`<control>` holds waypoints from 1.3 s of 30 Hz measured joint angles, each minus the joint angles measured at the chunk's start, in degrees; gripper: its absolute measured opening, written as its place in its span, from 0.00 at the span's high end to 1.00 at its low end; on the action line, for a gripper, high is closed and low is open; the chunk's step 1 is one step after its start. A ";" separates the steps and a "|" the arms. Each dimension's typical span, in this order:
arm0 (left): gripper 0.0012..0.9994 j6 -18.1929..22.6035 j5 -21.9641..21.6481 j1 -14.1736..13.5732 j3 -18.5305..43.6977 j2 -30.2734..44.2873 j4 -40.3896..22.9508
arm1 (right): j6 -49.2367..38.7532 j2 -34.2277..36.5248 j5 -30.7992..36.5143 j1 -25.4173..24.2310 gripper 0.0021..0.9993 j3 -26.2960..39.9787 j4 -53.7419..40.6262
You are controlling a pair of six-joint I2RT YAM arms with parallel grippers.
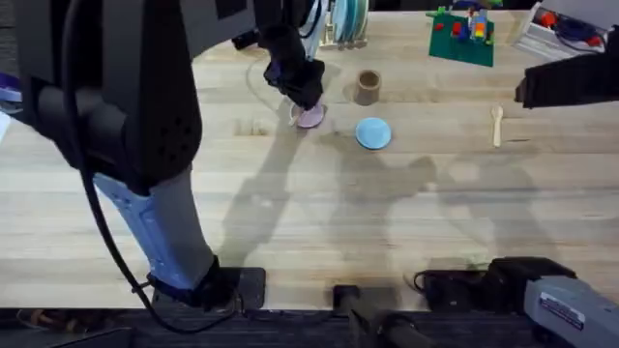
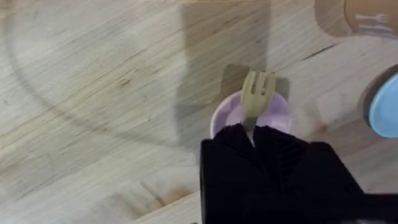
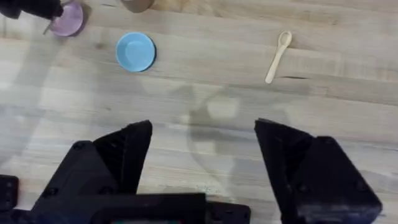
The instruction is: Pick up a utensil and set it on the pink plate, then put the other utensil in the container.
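Observation:
My left gripper (image 2: 254, 132) is shut on the handle of the pale wooden fork (image 2: 257, 93), whose tines reach out over the far rim of the small pink plate (image 2: 222, 117). From overhead the left gripper (image 1: 302, 89) hangs right over the pink plate (image 1: 313, 118). The wooden spoon (image 1: 497, 126) lies flat on the table far to the right, and the brown container (image 1: 368, 87) stands upright between the two. My right gripper (image 3: 205, 152) is open with nothing in it, above bare table, with the spoon (image 3: 278, 56) farther ahead of it.
A light blue plate (image 1: 373, 132) lies just right of the pink one, in front of the container. At the table's back stand a rack of upright plates (image 1: 345, 24), a green board with toy bricks (image 1: 462, 37) and a white tray (image 1: 571, 29).

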 joint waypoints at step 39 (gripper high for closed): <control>0.04 -0.24 -0.20 0.00 10.40 1.09 -13.07 | 0.00 -0.02 0.00 0.00 0.01 0.00 0.00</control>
